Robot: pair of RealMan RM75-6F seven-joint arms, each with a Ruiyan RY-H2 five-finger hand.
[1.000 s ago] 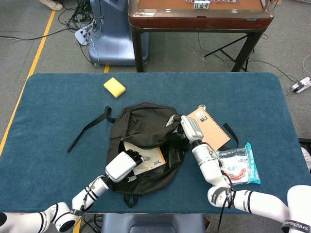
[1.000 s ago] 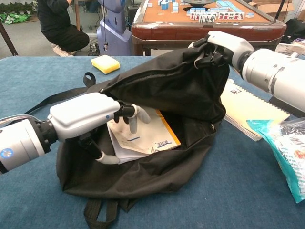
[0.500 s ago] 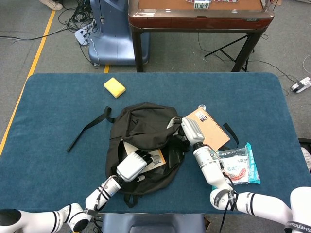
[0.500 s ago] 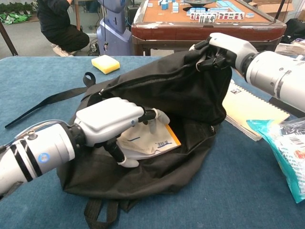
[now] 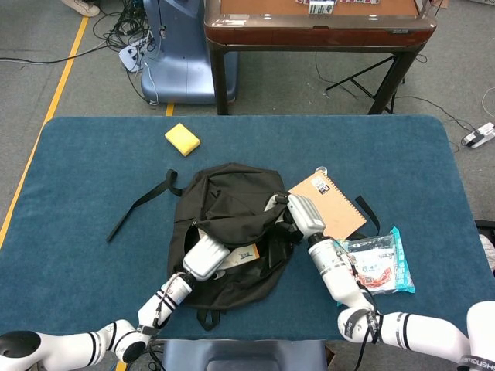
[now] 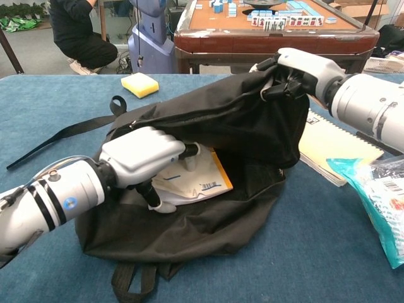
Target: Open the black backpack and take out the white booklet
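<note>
Right hand [image 6: 297, 66] gripped the backpack [image 6: 227, 120] flap up; left hand [image 6: 144, 154] pinched the white booklet [image 6: 192, 183] underneath, spiral notebook [image 6: 331, 142] just beyond the right fingers.

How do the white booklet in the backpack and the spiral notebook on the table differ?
The white booklet lies inside the open black backpack, under the left hand; the spiral notebook lies untouched on the table beside the bag. The booklet is white and partly hidden; the notebook's cover is tan and mostly visible. Both lie flat.
</note>
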